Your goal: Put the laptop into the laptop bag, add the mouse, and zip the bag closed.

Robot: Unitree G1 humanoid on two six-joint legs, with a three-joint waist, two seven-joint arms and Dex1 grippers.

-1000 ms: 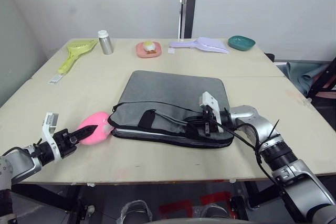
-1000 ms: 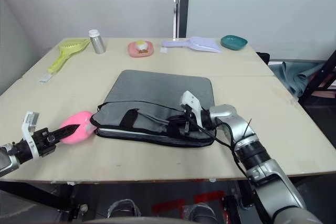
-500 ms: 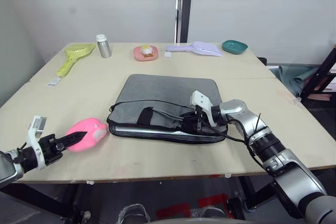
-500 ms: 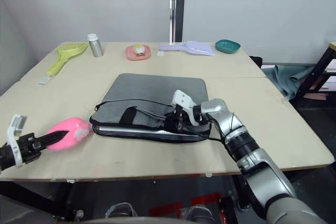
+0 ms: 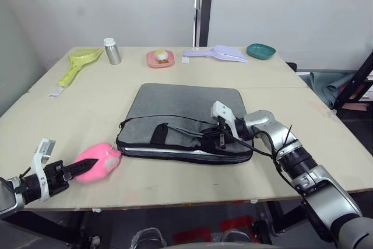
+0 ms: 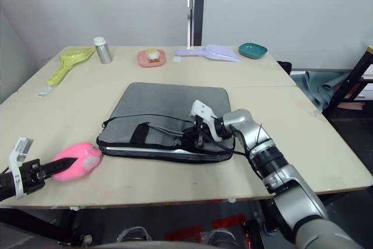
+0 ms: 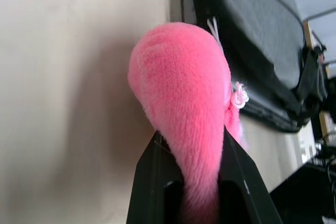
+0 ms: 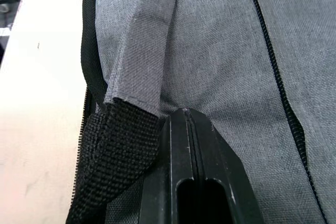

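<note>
Nearest the table's (image 5: 192,188) front edge, the left gripper (image 5: 77,168) is clamped on the pink plush toy (image 5: 98,161); in the left wrist view its two black fingers (image 7: 152,166) squeeze the plush's narrow end between them. The toy hangs a little above the tabletop just off the laptop bag's (image 5: 186,106) front left corner, close to it.

The right gripper (image 5: 221,140) sits on the bag's front right part, beside the black strap handles (image 5: 160,133). In the right wrist view its fingers (image 8: 181,145) are pressed together with no gap, tips against the grey fabric next to a handle's webbing; whether anything thin is pinched between them cannot be told.

A pale strip shows inside the bag's front edge (image 5: 175,151), likely the laptop, though this is not certain. The mouse cannot be made out.

Bare tabletop lies in front of the bag, to its left beyond the toy, and to its right as far as the table's side edge.

Well behind the bag, along the far edge, stand a yellow-green scoop (image 5: 78,62), a metal bottle (image 5: 112,51), a pink dish (image 5: 161,58), a lavender scoop (image 5: 218,54) and a teal bowl (image 5: 260,51).
</note>
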